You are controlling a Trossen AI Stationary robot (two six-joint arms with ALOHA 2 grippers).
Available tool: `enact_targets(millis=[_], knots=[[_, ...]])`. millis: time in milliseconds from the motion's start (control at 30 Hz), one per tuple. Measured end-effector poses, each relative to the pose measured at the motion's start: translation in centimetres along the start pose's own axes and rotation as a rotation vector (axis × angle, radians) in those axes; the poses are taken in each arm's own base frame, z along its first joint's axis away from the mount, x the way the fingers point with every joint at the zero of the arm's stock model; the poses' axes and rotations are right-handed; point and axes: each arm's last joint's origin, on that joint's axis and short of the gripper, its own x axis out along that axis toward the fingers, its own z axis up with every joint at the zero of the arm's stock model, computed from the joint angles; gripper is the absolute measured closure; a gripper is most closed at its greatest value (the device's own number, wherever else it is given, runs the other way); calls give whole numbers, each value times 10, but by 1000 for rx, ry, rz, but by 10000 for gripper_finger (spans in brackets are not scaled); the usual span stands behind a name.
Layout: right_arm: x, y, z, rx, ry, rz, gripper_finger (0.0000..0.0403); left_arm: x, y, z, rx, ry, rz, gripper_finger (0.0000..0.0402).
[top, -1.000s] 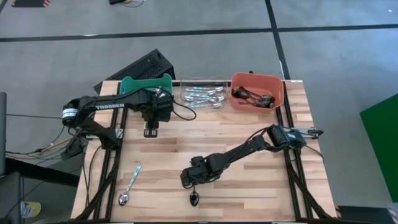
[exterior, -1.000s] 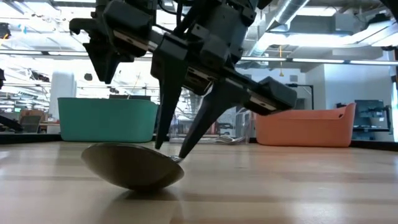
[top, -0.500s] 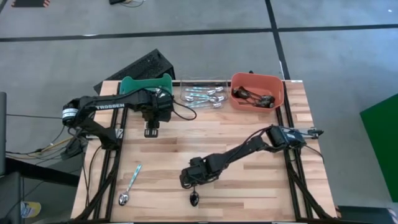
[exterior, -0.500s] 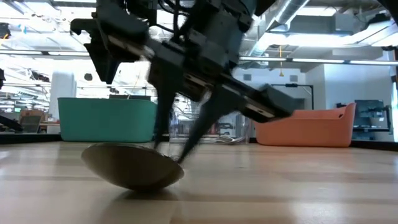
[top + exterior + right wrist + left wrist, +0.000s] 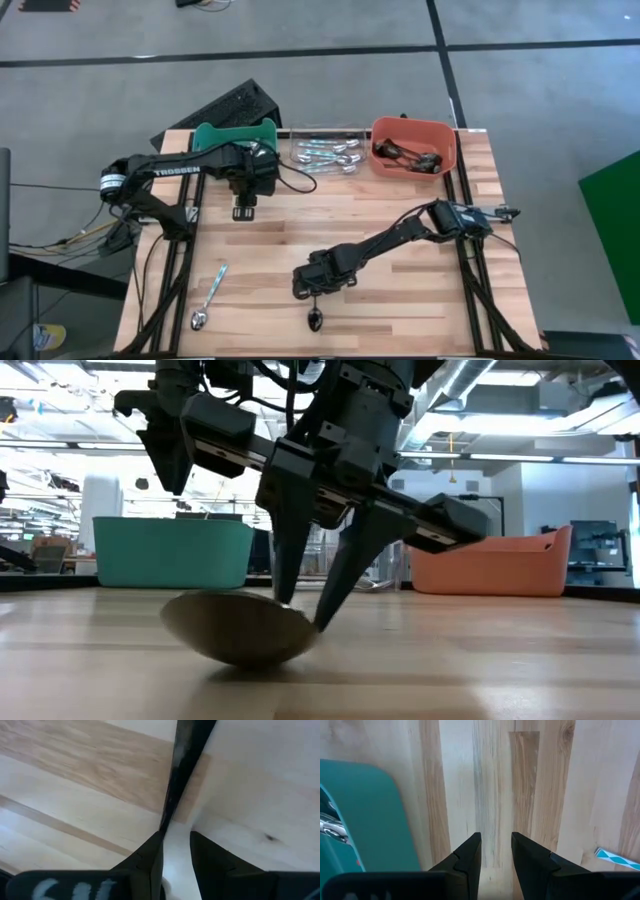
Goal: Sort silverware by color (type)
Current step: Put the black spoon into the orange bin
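Low down, right hand [image 5: 308, 610] hides dark spoon's [image 5: 314, 318] handle

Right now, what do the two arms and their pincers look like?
Both arms are dark, jointed and slim. The left arm carries white "TROSSEN" lettering, a round white label near its base and a looping black cable. Each pincer, left pincer and right pincer, has two dark tapered fingers.

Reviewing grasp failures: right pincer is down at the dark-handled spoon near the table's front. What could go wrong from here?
1. The right pincer stands open over the dark-handled spoon, but the handle runs close beside one finger, not centred; closing may nudge it aside.
2. The spoon rests on its rounded bowl, so it may rock or slide on the table when touched.
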Motion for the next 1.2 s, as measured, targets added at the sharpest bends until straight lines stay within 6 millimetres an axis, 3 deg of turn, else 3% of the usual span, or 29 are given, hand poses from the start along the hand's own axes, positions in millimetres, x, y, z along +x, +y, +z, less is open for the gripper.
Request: enact_targets(millis=[433, 833, 1033, 1200], knots=[[-21, 11, -1, -8, -83, -23, 282, 0, 0, 0, 1, 0, 1, 306], [-22, 14, -1, -21, -79, -2, 282, 0, 0, 0, 7, -4, 2, 306], [8, 18, -3, -20, 13, 43, 282, 0, 0, 0, 8, -4, 2, 306], [12, 18, -5, 14, 30, 35, 282, 0, 0, 0, 12, -6, 2, 306]])
